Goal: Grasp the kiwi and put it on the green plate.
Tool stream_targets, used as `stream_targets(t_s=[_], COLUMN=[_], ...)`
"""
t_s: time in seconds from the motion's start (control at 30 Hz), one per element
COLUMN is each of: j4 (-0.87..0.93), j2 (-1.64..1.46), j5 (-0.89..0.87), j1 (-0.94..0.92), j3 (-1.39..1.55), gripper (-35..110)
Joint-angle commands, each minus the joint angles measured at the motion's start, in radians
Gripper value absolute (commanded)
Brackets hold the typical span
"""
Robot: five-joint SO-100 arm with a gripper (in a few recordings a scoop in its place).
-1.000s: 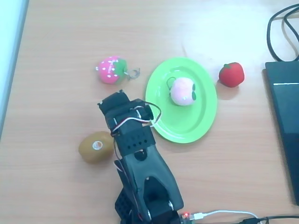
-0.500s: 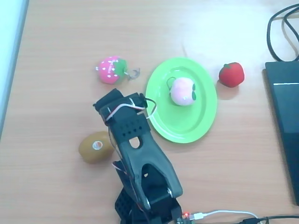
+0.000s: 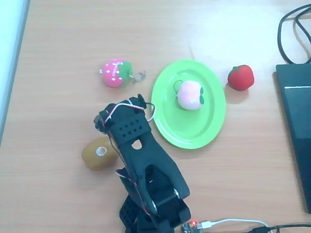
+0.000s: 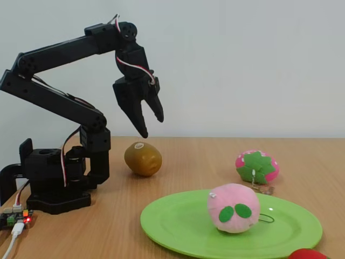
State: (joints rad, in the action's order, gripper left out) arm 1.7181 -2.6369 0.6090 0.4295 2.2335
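The kiwi (image 3: pixel 99 153) (image 4: pixel 143 158), brown-olive with a round white sticker, lies on the wooden table left of the arm. The green plate (image 3: pixel 194 131) (image 4: pixel 178 226) sits to the right with a pale pink peach (image 3: pixel 190 94) (image 4: pixel 233 208) on it. My black gripper (image 4: pixel 152 127) hangs in the air above the kiwi, fingers pointing down and spread apart, holding nothing. From overhead the gripper (image 3: pixel 104 124) is just up and right of the kiwi, and the wrist mostly hides its fingers.
A pink-and-green strawberry (image 3: pixel 115 73) (image 4: pixel 257 166) lies beyond the gripper. A red fruit (image 3: pixel 241 77) sits right of the plate. A dark laptop (image 3: pixel 294 131) and cables (image 3: pixel 291 29) occupy the right edge. The arm's base (image 3: pixel 150 208) stands at the front.
In the overhead view the gripper has swung left, away from the plate's rim and toward the kiwi. The fruits and the plate have not moved.
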Motion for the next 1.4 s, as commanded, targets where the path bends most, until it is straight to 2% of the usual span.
stream_targets(t_s=[0.0, 0.6, 1.37], j4=[0.032, 0.074, -0.31], j2=[-0.005, 0.167, 0.169], j5=[0.043, 0.164, 0.187], j1=[0.015, -0.005, -0.015], j3=[0.008, 0.083, 0.373], gripper=[40, 45, 45])
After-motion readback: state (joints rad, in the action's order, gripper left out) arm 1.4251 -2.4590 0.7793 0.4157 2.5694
